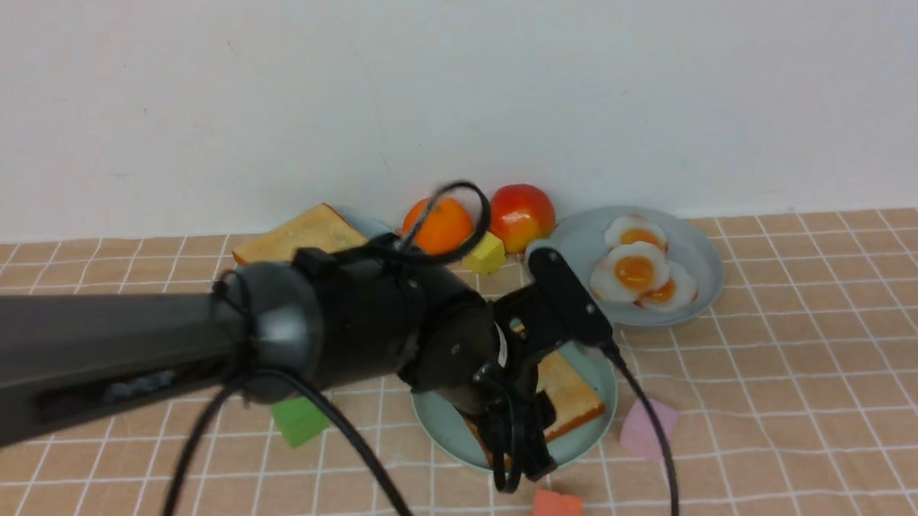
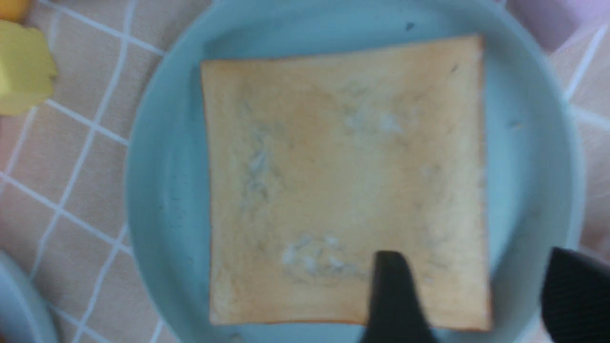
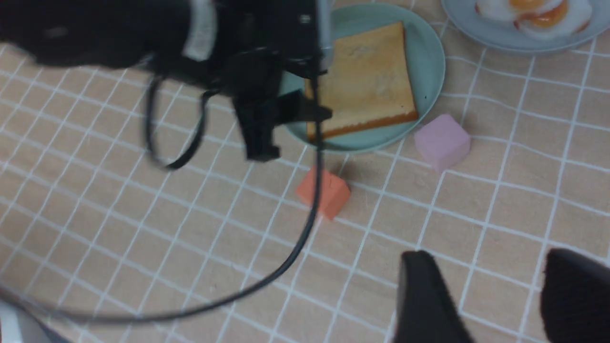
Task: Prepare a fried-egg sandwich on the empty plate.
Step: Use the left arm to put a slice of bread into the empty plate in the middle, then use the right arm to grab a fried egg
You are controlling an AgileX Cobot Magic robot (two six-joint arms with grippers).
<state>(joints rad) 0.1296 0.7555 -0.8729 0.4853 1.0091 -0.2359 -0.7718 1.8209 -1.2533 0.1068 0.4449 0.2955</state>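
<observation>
L gripper hangs w/ fingers spread, holding nothing, right over the toast slice lying flat on the green plate (one finger above the toast, the other past its edge). R gripper is spread & empty above the tablecloth, w/ the plate well ahead of it.

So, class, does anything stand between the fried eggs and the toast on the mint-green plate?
Yes. The left gripper hangs open right over the toast slice on the mint-green plate, with its wrist on the side facing the fried eggs. Nothing else visible lies between them.
</observation>
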